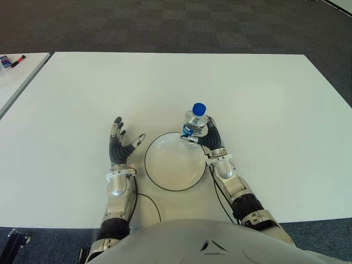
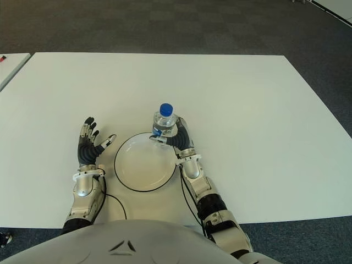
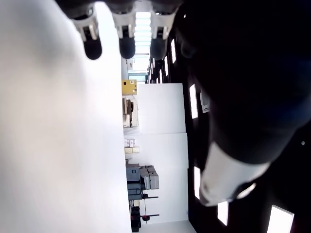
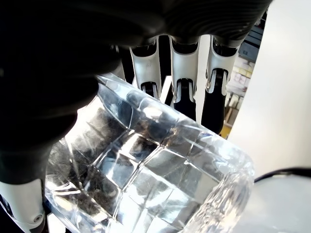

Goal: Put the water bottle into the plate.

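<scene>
Clear ribbed plastic, blue-capped: water bottle (image 1: 196,122), upright, clamped in right hand (image 1: 207,137) at far right edge of plate (image 1: 159,170). Right-hand fingers (image 4: 181,92) wrapped round bottle body, thumb pressed on opposite side, as shown close up in right wrist view. Bottle base hidden behind hand; whether above plate rim or just outside it, cannot tell; whether lifted clear of table (image 1: 264,99) or touching it, likewise cannot tell. Plate: white, round, dark-rimmed, shallow, nothing inside, flat on white table directly before robot torso. Left hand (image 1: 120,146) just left of plate, palm turned toward it, fingers (image 3: 92,47) spread and straight, thumb pointing at plate rim, nothing held, not touching plate as far as visible. Thin dark cable (image 1: 147,199) looping on table near side of plate, between the two forearms. Second table edge with small objects (image 1: 12,60) far left of plate, well apart, irrelevant to task. Progress, judged: grasp secured and bottle brought to plate edge; placement not yet done, plate interior bare. Remaining: short move of bottle leftward over plate centre, lowering until base seated on plate floor, release of fingers, withdrawal of right hand. Risk, judged: tall narrow bottle on sloped plate wall prone to tipping if set near rim rather than centre; clean opening of fingers needed to avoid dragging bottle over.
</scene>
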Tool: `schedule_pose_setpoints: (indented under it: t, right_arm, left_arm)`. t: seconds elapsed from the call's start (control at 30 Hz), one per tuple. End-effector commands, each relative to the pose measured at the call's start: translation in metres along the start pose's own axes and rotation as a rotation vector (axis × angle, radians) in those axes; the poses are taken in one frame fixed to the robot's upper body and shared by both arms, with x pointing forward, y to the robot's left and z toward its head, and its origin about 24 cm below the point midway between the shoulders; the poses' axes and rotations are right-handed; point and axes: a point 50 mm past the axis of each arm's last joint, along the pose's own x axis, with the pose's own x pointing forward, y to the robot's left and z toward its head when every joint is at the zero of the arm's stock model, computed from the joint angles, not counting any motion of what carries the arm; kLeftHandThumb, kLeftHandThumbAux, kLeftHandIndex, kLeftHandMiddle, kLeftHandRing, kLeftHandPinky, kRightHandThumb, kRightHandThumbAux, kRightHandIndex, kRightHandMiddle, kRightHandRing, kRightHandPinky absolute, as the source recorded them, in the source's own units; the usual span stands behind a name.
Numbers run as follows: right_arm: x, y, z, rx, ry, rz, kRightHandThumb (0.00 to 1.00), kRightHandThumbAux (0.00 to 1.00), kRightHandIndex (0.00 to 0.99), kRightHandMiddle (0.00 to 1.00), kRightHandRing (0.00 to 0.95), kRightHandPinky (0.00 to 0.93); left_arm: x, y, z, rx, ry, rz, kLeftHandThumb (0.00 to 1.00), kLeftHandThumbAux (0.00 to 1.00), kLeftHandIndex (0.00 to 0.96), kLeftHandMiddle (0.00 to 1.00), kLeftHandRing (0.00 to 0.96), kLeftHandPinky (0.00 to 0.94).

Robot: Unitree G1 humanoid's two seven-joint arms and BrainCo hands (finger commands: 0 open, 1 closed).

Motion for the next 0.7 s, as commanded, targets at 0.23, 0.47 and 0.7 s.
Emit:
schedule_pose_setpoints:
  t: [0.23,0.47,0.7]
  right_arm:
    - [-0.0007,0.0029,0.003,-0.055,0.006,0.007,0.954,0.657,0.388,0.507,0.519,0.858]
    - [-0.0004,0.0026,0.0032,-0.063,0.009,0.019,0.954,0.657,0.389,0.509,0.516,0.859]
    - [-0.004,0.0024,0.0093,-0.053,-0.027,0.006,0.954,0.656,0.391,0.51,0.518,0.865]
  left_arm:
    - [-0.011,0.0001,-0.0203,0.007,0.135,-0.009,0.119,0.852,0.019,0.0,0.0,0.023]
    - [-0.0099,0.0006,-0.0218,0.004,0.139,-0.011,0.139,0.832,0.017,0.0,0.0,0.023]
    - [-0.0117,-0.0024,-0.019,0.008,0.125,-0.012,0.146,0.822,0.018,0.0,0.0,0.025]
